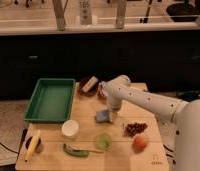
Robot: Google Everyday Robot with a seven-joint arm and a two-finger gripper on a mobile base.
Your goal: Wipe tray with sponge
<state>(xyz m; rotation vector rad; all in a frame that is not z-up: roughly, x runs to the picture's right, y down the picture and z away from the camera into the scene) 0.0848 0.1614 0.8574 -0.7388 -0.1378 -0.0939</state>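
A green tray lies on the left side of the wooden table. My gripper holds a blue-grey sponge just above the table near the middle, to the right of the tray. My gripper points down, at the end of the white arm that reaches in from the right. It holds the sponge's far right edge.
A brown and white object lies behind the sponge. A white cup, a green cup, a green pepper, a banana, a peach and dark grapes lie along the front.
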